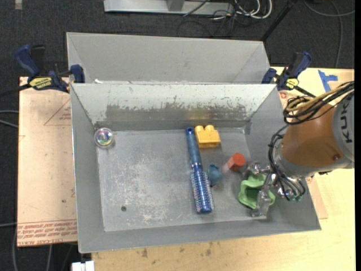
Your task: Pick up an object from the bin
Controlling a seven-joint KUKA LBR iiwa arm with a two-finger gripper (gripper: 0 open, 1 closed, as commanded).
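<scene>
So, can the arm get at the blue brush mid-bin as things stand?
Probably yes: the blue brush lies uncovered on the bin floor; only a small blue piece sits close beside it.

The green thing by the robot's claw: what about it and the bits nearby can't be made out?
Camera view:
- The green thing, in the bin's lower right corner: the gripper covers its right side, so its kind is unclear.
- Whether the gripper grips it: metal parts overlap, cannot tell.
- The small blue piece beside the blue brush, and the orange-red piece near it: too small to name.
</scene>
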